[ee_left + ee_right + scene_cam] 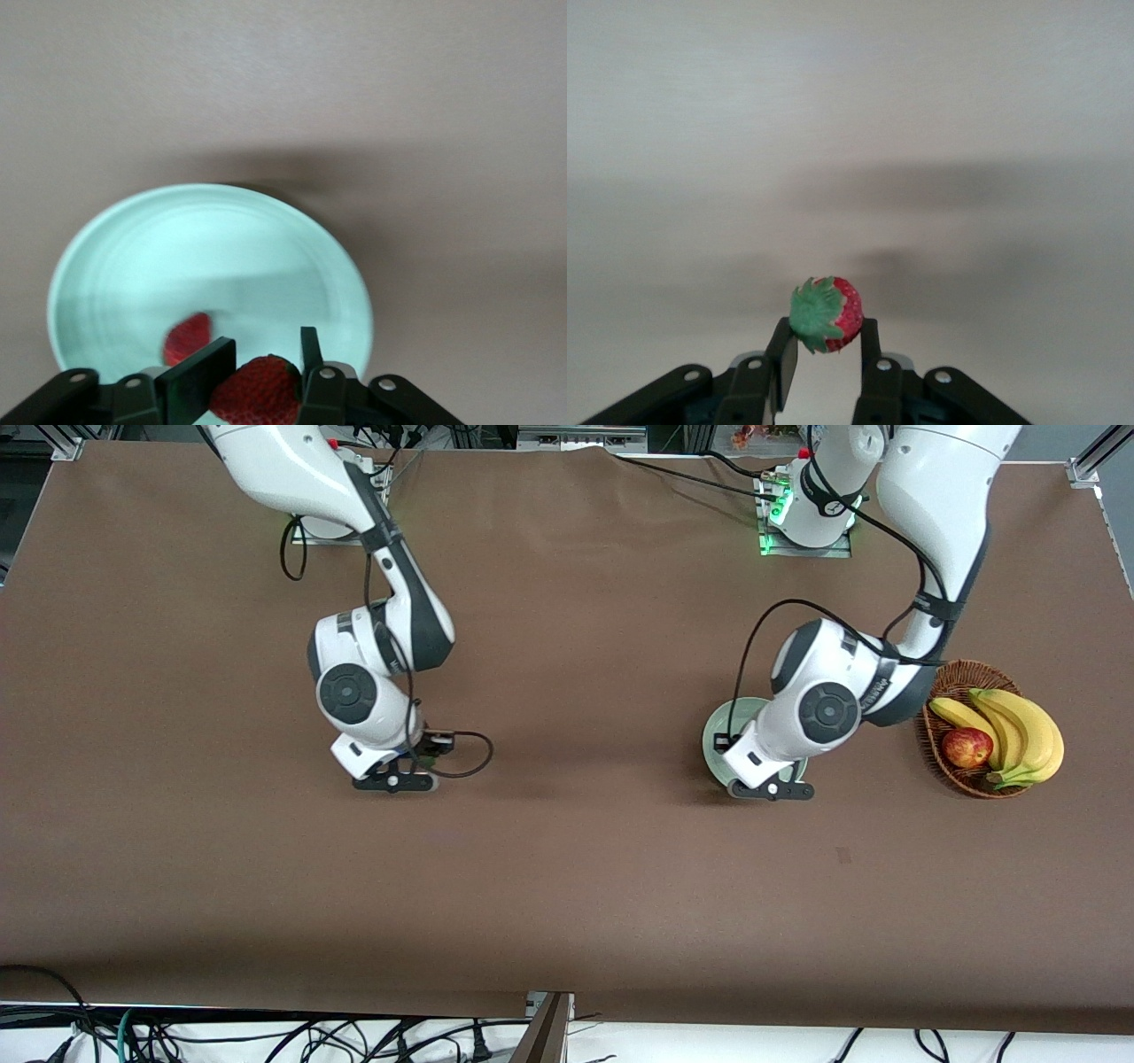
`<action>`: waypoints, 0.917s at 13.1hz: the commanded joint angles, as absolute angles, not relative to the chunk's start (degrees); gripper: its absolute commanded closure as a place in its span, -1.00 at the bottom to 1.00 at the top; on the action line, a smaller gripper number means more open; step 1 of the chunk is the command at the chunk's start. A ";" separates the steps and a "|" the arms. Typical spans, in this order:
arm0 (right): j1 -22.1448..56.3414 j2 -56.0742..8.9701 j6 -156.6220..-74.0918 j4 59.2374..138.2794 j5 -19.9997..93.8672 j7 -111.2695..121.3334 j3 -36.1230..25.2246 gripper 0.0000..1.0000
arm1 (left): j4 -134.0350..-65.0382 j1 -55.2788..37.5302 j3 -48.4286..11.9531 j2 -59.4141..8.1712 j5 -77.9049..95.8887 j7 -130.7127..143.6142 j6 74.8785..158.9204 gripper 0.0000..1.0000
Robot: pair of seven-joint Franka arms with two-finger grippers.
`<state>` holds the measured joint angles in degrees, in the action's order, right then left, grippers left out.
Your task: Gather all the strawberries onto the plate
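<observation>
My left gripper (771,790) hangs over the edge of the pale mint-green plate (722,731) that is nearer the front camera. In the left wrist view my left gripper (260,350) is shut on a red strawberry (257,391) above the plate (204,248). A second strawberry (188,336) lies on the plate. My right gripper (394,782) is over bare table toward the right arm's end. In the right wrist view my right gripper (826,329) is shut on a third strawberry (831,312) with its green leafy top showing.
A brown wicker basket (952,682) stands beside the plate toward the left arm's end. It holds bananas (1019,731) and a red apple (967,747). The brown table (567,886) is open between the two grippers.
</observation>
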<state>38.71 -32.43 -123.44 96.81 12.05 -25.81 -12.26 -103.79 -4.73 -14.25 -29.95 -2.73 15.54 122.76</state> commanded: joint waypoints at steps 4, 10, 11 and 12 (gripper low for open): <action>41.92 -39.63 -121.11 81.76 13.01 -53.83 -3.97 0.34 | -104.41 -3.34 -15.12 -28.57 -4.83 13.44 122.09 -1.00; 42.27 -45.35 -129.89 72.69 13.09 -72.50 3.87 0.34 | -104.68 -2.55 -15.38 -26.81 -3.78 14.50 118.22 -1.00; 42.28 -45.35 -130.25 72.77 14.23 -72.42 3.95 0.33 | -104.76 -2.55 -15.38 -26.81 -3.78 14.59 118.13 -1.00; 42.28 -45.35 -130.25 72.86 14.50 -71.99 3.87 0.33 | -104.77 -2.55 -15.38 -26.81 -3.78 14.59 118.04 -1.00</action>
